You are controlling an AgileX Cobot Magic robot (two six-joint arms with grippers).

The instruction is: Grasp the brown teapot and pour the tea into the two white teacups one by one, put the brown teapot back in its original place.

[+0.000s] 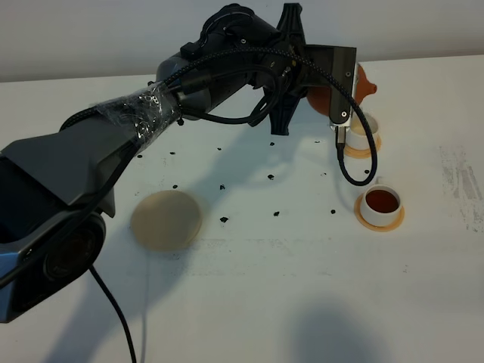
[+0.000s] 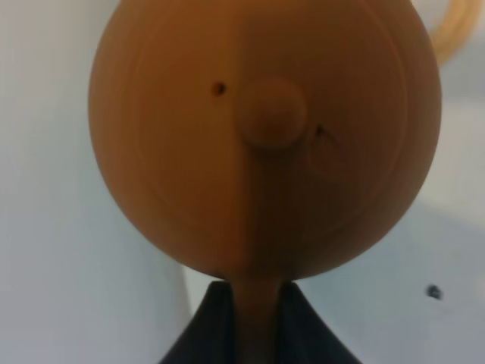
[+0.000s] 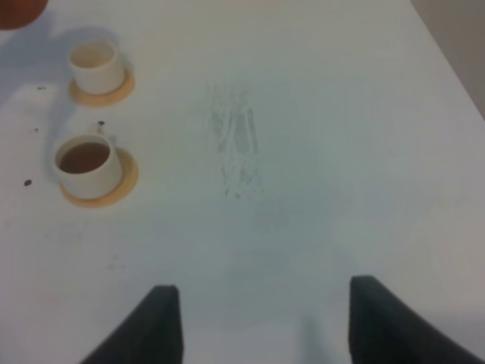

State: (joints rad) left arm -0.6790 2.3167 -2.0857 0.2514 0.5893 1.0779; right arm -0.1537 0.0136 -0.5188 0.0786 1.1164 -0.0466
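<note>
My left gripper (image 1: pixel 327 79) reaches across to the far right and is shut on the loop handle of the brown teapot (image 1: pixel 364 82), holding it in the air by the far white teacup (image 1: pixel 371 123). In the left wrist view the teapot's lid (image 2: pixel 265 136) fills the frame, with my fingers (image 2: pixel 216 326) closed on the handle. The far cup (image 3: pixel 95 64) looks pale inside. The near teacup (image 1: pixel 380 202) holds dark tea on its orange-tan coaster (image 1: pixel 395 220); it also shows in the right wrist view (image 3: pixel 86 163). The cream disc (image 1: pixel 166 220) lies bare at the left. My right gripper (image 3: pixel 261 326) is open and empty above the table.
Small black specks (image 1: pixel 224 219) are scattered over the middle of the white table (image 1: pixel 302 287). A grey scuff mark (image 3: pixel 239 144) lies to the right of the cups. A black cable (image 1: pixel 355 162) from the left arm hangs in front of the far cup.
</note>
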